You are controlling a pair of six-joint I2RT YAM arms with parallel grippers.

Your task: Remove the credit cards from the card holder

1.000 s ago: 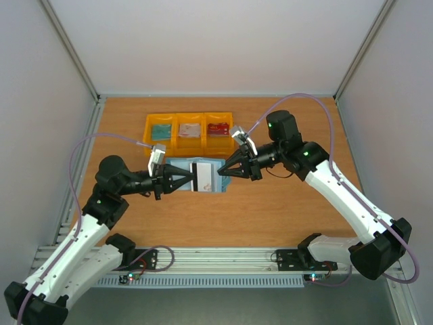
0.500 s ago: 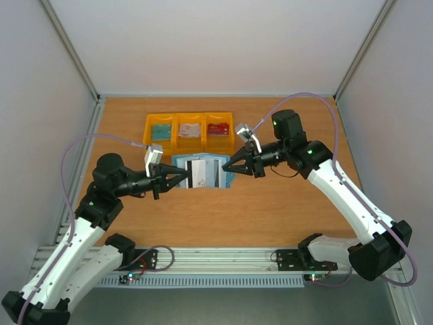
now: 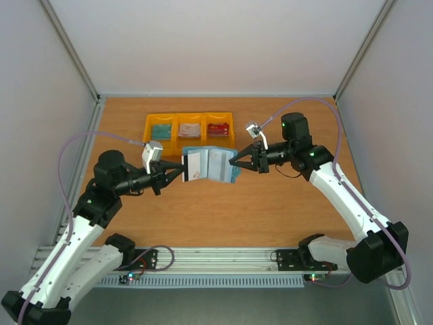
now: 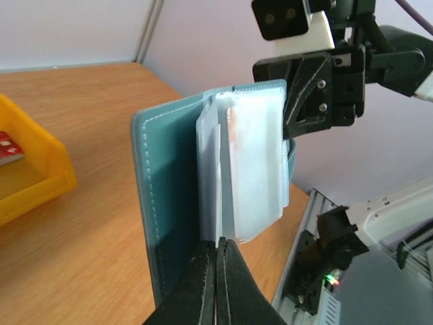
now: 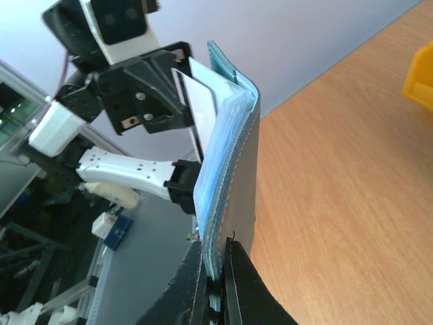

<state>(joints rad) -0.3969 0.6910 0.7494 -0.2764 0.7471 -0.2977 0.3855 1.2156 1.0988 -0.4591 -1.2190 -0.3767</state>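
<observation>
The card holder [image 3: 215, 164] is hanging open in the centre of the top view, clear of the table [image 3: 270, 210], between the two grippers. The left gripper [image 4: 216, 267] is entering from the bottom edge of its wrist view, with both fingers pressing together on the lower edge of the pale striped card [image 3: 191, 166]. Whether they are touching bare plastic or a clear sleeve cannot be told. The right gripper [image 5: 214, 288] is clamping the teal cover's edge at the bottom centre of its wrist view, fingers drawn tight with no gap showing. In the upper centre-left of the top view, the yellow bins [image 3: 148, 128] are holding three stacks of cards [image 3: 190, 130], one per compartment, apart from the holder.
</observation>
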